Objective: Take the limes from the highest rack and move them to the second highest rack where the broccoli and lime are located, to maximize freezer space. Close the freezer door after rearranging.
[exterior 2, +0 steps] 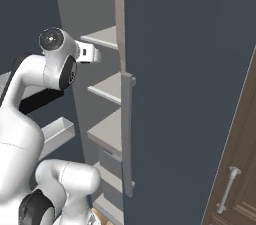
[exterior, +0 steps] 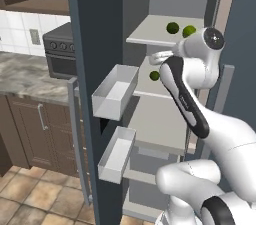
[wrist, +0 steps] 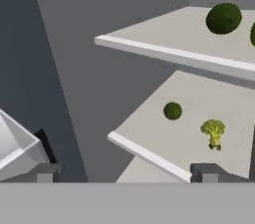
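Two dark green limes (exterior: 172, 28) (exterior: 189, 31) lie on the highest rack (exterior: 150, 36) of the open freezer. In the hand view one of them (wrist: 223, 18) sits at the top right, and the other is cut off by the right edge. On the second highest rack (wrist: 149, 153) rest a single lime (wrist: 173, 110) and a small broccoli (wrist: 213, 132); that lime (exterior: 154, 75) also appears beside my forearm. My gripper (wrist: 127, 172) is open with nothing between its fingertips (wrist: 209, 172). It hovers outside the shelves' front edges, about level with the two racks (exterior: 159, 58).
The freezer door (exterior: 95, 69) stands open on the left and carries two white bins (exterior: 117, 91) (exterior: 117, 154). Lower shelves (exterior: 160, 129) sit under the two racks. A stove (exterior: 60, 49) and a marble counter (exterior: 25, 74) are further left. A wooden cabinet (exterior 2: 235, 169) is on the right.
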### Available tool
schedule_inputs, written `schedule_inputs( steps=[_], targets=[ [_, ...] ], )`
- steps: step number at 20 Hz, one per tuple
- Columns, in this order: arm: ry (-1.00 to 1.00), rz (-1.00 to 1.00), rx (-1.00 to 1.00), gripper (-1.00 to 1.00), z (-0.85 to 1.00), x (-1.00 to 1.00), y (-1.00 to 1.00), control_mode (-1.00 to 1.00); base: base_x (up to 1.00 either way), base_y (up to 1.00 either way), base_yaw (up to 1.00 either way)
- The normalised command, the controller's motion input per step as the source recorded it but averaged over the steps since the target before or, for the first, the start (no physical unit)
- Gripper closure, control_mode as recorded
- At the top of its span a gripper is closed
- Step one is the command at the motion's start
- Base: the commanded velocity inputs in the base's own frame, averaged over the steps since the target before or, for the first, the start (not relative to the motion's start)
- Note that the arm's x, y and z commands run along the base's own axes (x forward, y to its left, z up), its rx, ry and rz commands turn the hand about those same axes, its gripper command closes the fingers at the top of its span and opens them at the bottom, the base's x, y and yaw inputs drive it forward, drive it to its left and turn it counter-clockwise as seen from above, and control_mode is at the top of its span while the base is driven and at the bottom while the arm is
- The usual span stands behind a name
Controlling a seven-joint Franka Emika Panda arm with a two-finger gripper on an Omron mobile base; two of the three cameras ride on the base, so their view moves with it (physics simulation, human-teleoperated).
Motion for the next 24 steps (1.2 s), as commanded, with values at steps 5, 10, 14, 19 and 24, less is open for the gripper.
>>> schedule_inputs(
  steps=[5,10,14,19,24],
  targets=[
    [-0.08,0.0,-0.15,-1.0,0.68,-0.08,-0.27,-1.0,0.0,0.0,0.0],
    [0.0,-0.04,-0.16,-1.0,0.63,-0.05,-0.29,-1.0,0.0,0.0,0.0],
    [0.0,-0.09,-0.19,-1.0,0.42,0.0,-0.28,-1.0,0.0,0.0,0.0],
    [0.12,-0.05,-0.26,-1.0,0.05,0.17,-0.17,-1.0,0.0,0.0,0.0],
    [0.05,0.0,-0.24,-1.0,0.0,0.34,-0.25,-1.0,0.0,0.0,0.0]
  ],
)
